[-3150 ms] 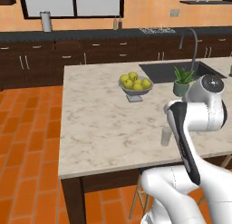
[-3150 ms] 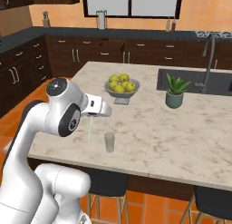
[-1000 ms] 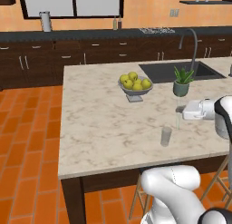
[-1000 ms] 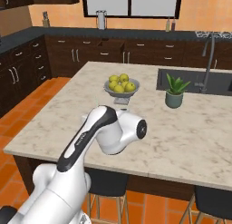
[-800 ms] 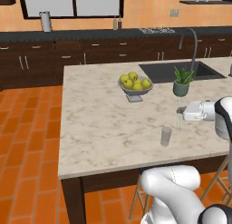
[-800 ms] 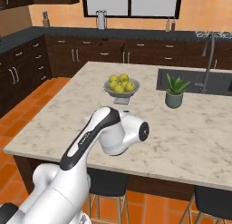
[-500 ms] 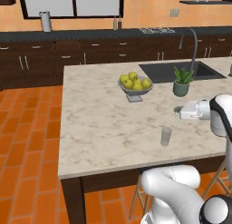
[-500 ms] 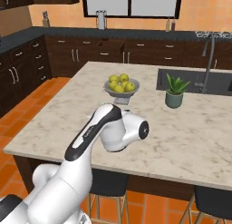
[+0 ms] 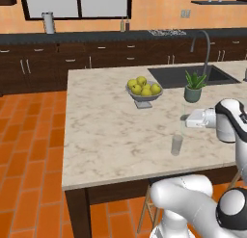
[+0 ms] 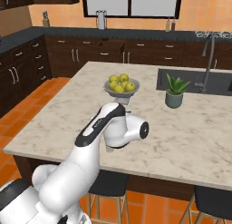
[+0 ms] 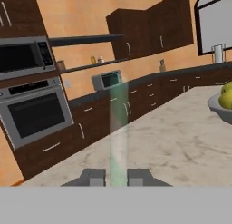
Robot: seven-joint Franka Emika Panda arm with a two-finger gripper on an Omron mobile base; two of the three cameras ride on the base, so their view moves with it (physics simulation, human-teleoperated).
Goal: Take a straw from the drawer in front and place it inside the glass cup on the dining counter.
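Gripper closed tight on the straw; in the hand view the two fingertips pinch the stick and the pale, slightly translucent shaft runs straight away from the hand

Left base view: the hand sits over the dining counter, near its front right part. The straw shows faintly as a thin upright line at the gripper's end. Glass cup stands below and a touch to the left of that line, upright, on the marble, apart from the straw tip as far as I can tell

Fruit bowl and plant pot sit further back, well apart from the cup. Sink behind them

Step in hand, as I judge it: lining the straw up over the cup mouth before lowering

To do it well:
- centre the lower tip over the cup opening, not the rim; the cup is narrow and light, a side knock may tip it
- keep the straw near vertical on the way down
- lower until the tip is well inside before letting go; the straw is far taller than the cup and will lean on the rim
- open the jaws only slightly and lift straight away
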